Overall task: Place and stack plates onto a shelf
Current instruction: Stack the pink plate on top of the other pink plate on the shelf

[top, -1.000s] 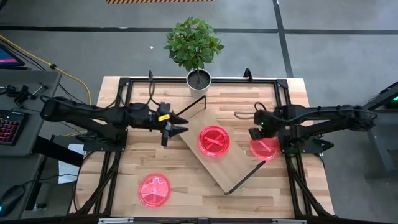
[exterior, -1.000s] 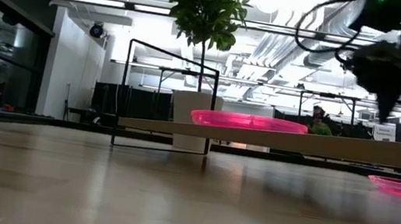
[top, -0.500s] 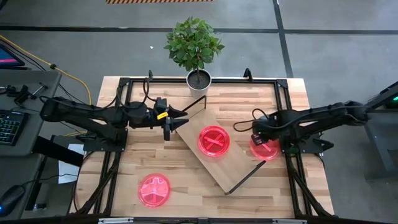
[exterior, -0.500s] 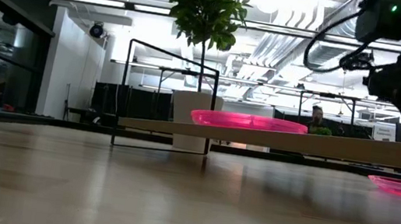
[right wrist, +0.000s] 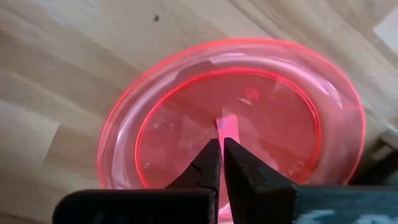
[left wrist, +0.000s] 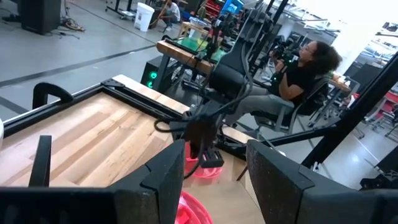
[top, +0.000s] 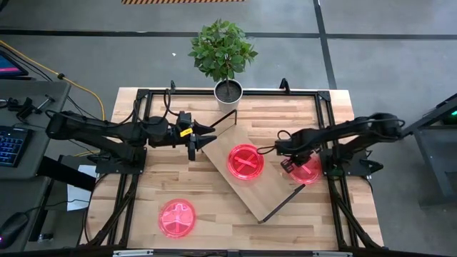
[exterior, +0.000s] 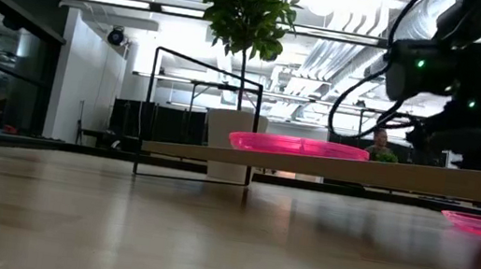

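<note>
Right gripper (right wrist: 221, 163) partly over plate (right wrist: 186, 118)

A grey concrete floor (top: 107, 57) crossed by dark seam lines surrounds the slatted light-wood tabletop (top: 235, 214) in a workshop hall. A leafy green plant in a white pot (top: 227, 89) stands at the tabletop's far edge. To one side, a grey side desk (top: 28, 100) carries a dark keyboard with lit keys (top: 7, 146), and a yellow cable (top: 71, 82) trails across the floor. Overhead — seen from tabletop height — long strip lights (exterior: 118, 1) and silver ducting (exterior: 347, 46) line the ceiling. Beyond, a seated person in dark clothes (left wrist: 298, 74) occupies an office chair among cluttered workbenches (left wrist: 186, 46).
</note>
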You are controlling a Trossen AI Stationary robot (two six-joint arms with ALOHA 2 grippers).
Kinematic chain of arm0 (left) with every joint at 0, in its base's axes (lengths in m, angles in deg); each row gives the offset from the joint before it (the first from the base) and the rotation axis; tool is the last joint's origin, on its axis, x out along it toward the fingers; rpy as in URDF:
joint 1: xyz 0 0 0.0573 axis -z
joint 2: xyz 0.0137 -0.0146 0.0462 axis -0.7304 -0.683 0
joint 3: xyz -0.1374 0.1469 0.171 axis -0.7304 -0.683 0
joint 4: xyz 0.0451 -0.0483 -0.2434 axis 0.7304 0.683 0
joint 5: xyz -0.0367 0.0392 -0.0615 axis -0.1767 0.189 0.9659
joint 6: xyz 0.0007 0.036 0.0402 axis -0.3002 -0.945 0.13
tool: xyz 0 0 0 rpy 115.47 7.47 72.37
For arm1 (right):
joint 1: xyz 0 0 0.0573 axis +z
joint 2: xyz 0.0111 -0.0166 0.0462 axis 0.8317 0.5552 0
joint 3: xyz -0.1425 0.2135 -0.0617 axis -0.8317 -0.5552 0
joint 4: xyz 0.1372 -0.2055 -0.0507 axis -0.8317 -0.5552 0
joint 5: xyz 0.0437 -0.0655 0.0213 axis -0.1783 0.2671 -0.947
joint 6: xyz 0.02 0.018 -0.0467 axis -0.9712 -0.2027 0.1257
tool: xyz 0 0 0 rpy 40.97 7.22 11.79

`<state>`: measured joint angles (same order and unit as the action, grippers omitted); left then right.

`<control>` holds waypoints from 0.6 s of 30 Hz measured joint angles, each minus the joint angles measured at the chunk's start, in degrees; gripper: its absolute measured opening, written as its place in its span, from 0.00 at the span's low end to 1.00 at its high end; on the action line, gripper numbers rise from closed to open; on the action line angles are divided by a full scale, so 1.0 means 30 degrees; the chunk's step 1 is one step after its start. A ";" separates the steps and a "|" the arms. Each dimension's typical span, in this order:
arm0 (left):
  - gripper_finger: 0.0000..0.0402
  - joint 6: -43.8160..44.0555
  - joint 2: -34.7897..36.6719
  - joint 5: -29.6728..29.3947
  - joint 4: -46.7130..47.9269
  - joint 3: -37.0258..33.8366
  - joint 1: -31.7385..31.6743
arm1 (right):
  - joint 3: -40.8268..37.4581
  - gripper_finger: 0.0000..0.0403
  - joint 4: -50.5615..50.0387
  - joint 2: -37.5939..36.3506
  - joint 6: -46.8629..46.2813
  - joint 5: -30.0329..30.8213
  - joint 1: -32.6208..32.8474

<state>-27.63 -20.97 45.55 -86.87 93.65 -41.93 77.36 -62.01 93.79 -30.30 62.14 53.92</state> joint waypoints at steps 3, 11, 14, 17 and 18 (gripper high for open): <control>0.40 0.0000 -0.0007 -0.0002 0.0009 0.0000 0.0000 | 0.0000 0.01 0.0489 0.0798 0.0315 -0.0054 -0.0264; 0.40 -0.0007 -0.0007 -0.0002 0.0016 0.0000 -0.0036 | 0.0066 0.00 0.1805 0.2172 0.1339 -0.0501 -0.1398; 0.40 -0.0007 -0.0007 -0.0002 0.0016 0.0000 -0.0051 | 0.0102 0.00 0.2767 0.2105 0.1740 0.0006 -0.2163; 0.40 -0.0007 -0.0007 -0.0002 0.0016 0.0000 -0.0051 | 0.0069 0.00 0.3826 0.1820 0.2233 0.0429 -0.3059; 0.40 -0.0007 -0.0007 -0.0002 0.0016 0.0000 -0.0051 | 0.0046 0.00 0.4295 0.1734 0.2355 0.0457 -0.3364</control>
<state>-27.66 -20.99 45.54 -86.82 93.65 -42.08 77.50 -49.12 99.00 -23.24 63.51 43.83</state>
